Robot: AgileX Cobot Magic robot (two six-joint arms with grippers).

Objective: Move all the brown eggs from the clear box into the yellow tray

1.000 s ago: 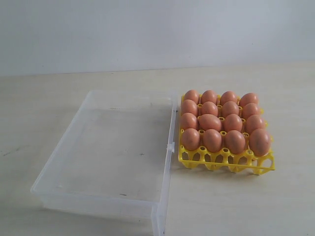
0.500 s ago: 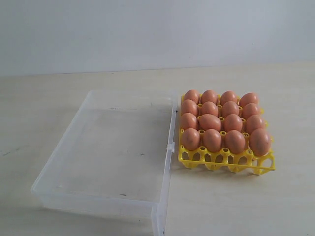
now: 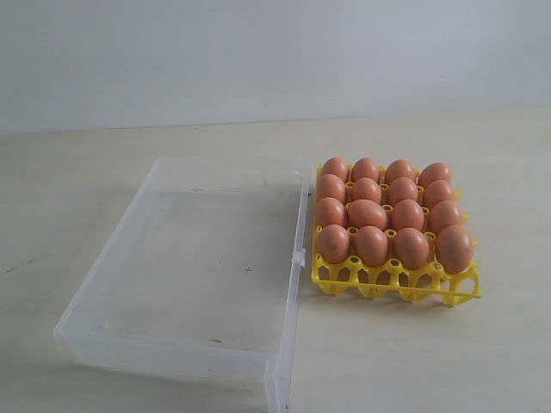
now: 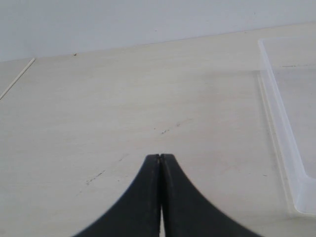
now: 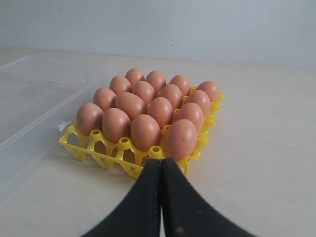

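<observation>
Several brown eggs fill the cups of the yellow tray right of the middle in the exterior view. The clear box lies to the tray's left with nothing in it. No arm shows in the exterior view. In the right wrist view my right gripper is shut and holds nothing; it hangs just short of the yellow tray and its brown eggs. In the left wrist view my left gripper is shut over bare table, with the clear box's wall off to one side.
A pale wooden table carries everything, with a plain white wall behind it. The clear box's latch tab sticks out toward the tray. A thin seam in the table shows in the left wrist view.
</observation>
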